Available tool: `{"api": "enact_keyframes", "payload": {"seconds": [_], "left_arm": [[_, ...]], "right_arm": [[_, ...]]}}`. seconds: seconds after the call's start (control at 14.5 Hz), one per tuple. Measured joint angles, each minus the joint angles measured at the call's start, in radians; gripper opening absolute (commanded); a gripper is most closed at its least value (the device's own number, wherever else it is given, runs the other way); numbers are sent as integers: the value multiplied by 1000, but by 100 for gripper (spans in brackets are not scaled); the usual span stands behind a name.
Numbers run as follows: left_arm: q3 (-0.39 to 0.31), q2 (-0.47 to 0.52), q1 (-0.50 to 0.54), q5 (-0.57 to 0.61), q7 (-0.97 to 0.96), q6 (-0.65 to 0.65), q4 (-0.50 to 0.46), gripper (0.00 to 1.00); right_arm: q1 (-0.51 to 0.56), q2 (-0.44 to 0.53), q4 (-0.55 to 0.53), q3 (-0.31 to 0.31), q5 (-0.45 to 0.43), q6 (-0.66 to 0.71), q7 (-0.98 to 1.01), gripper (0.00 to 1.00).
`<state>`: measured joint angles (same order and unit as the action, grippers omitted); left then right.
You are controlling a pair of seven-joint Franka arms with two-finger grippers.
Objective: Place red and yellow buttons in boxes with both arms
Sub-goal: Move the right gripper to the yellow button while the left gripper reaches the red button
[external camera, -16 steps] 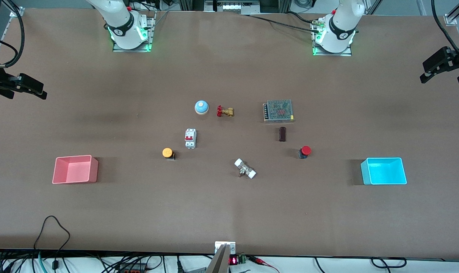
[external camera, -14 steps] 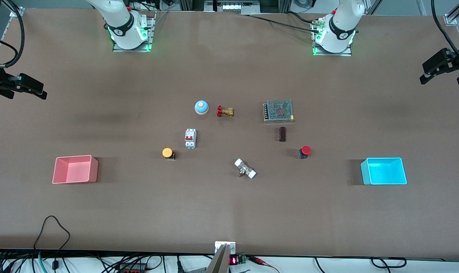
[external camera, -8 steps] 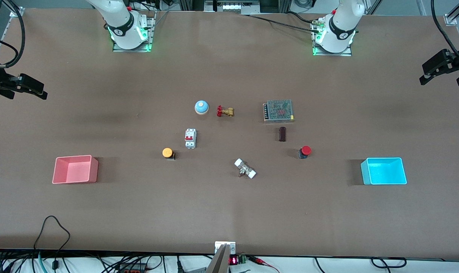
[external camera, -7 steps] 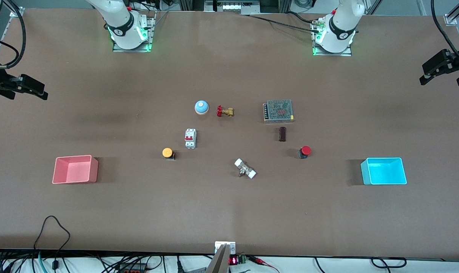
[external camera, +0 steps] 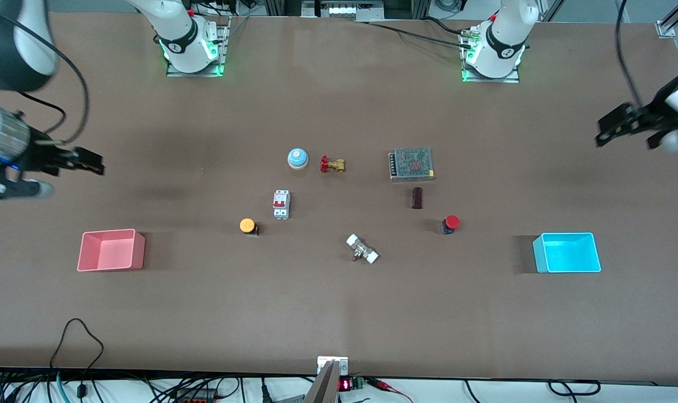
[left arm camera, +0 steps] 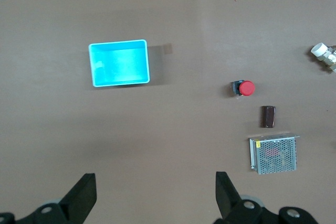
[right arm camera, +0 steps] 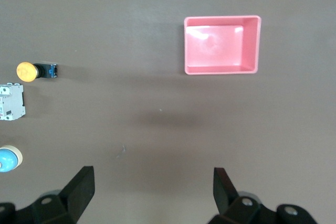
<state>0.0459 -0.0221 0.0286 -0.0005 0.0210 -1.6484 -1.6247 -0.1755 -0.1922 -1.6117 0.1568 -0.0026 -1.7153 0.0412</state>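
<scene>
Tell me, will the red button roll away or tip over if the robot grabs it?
The red button stands upright with its round cap on top, so a nudge could make it rock or tip over. Its dark blocky base probably stops it from rolling away. It looks small and hard, so it is likely light and stiff.

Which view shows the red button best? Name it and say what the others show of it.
The left wrist view: the red button stands upright in open view, cap and dark base both distinct, between the cyan box and the brown block. The front view shows it smaller. The right wrist view does not show it.
</scene>
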Motion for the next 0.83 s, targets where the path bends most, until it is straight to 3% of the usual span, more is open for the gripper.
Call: {"api": "enact_keyframes", "payload": {"seconds": [0.28,0.55,0.83], "left_arm": [[86,-104,-7,0,-141,-145,-75,100],[147,-199,-15,0,-285,-321,-150,100],[160,-289,-66,0,-371,-519,-244,100]], "right_arm": [[-82,-99,-4,-3,54,-106,-18,100],[-172,-197,-5,-5,63,-207,-169,100],[-253,-282,-3,-7,63,-314,-269,100]]}}
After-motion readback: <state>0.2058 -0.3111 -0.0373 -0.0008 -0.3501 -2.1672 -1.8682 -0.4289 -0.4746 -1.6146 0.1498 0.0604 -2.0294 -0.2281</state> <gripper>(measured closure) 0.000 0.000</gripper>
